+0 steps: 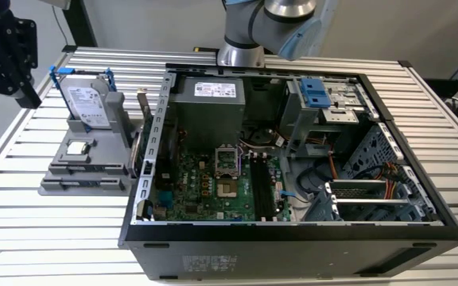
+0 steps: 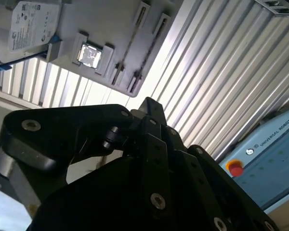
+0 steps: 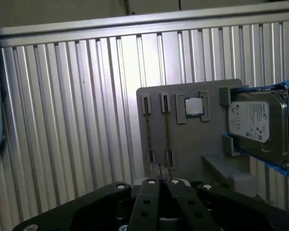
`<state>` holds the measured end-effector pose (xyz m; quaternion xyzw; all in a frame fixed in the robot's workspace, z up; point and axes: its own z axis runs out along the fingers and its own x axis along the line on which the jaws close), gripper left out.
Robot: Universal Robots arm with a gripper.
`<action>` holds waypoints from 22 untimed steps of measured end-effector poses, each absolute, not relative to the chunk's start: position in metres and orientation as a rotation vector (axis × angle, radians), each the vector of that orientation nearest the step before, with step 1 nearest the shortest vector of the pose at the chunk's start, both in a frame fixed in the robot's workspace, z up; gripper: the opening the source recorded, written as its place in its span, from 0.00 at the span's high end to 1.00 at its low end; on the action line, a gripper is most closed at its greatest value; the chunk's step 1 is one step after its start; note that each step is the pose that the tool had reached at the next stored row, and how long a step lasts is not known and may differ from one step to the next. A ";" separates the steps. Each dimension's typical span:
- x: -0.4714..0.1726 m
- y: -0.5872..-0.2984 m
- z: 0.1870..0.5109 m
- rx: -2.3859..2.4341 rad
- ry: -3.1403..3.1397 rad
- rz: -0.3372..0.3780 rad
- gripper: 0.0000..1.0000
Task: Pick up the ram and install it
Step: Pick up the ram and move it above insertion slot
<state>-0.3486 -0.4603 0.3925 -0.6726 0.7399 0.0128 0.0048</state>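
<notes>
Your gripper (image 3: pixel 164 183) hangs over the grey holder (image 3: pixel 192 144), which stands on the slatted tabletop (image 1: pixel 38 238) to the exterior view's left of the open computer case (image 1: pixel 293 250). Its fingers are drawn together, with nothing between them. The holder carries the hard drive (image 3: pixel 253 122) (blue brackets on its sides) and the processor chip (image 3: pixel 194 107). You cannot tell where the ram sits: the holder's two narrow slots (image 3: pixel 148 130) show thin lines, and the motherboard's long slots (image 1: pixel 259 190) look dark.
</notes>
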 end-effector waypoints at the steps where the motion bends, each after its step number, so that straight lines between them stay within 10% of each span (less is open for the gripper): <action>1: -0.349 -0.460 0.392 -2.122 2.304 0.040 1.00; 22: -0.349 -0.454 0.392 -2.279 2.147 0.045 1.00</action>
